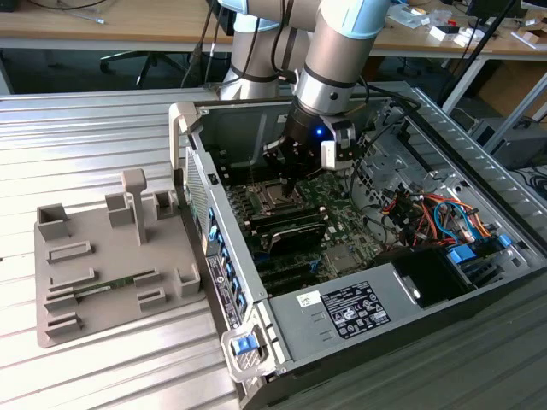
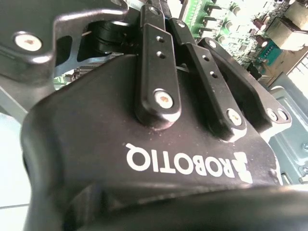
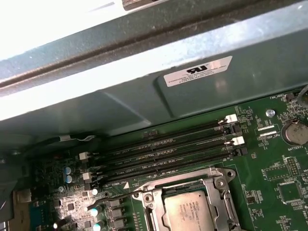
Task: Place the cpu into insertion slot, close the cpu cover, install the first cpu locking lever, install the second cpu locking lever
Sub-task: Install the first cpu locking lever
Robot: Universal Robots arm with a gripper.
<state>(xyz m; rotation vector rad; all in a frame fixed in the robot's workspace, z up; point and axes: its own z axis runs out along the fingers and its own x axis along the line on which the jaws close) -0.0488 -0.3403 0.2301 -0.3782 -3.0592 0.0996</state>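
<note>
Low inside the open computer case (image 1: 359, 337), at the end of the arm: the claw (image 1: 293, 175), poised directly over the insertion slot (image 1: 276, 199) and close above it, with no contact visible in the exterior view. Pressed together; nothing seen gripped. Beneath the claw, in the first wrist view, the cpu (image 3: 188, 211) seated flat in the slot, silver-grey top facing up. Around it the cpu cover (image 3: 217, 185), lying down over the chip's edges, the chip showing through the square hole. Beside the cover, a thin metal lever (image 3: 120, 195) along one edge; cannot tell whether latched. Just beyond the slot on the green circuit board (image 3: 269, 192), four long black memory slots (image 3: 163, 149) side by side, then the grey case wall (image 3: 144, 91). Well away from the claw, outside the case on the ribbed metal bench (image 1: 85, 137), a grey parts fixture (image 1: 102, 256).
</note>
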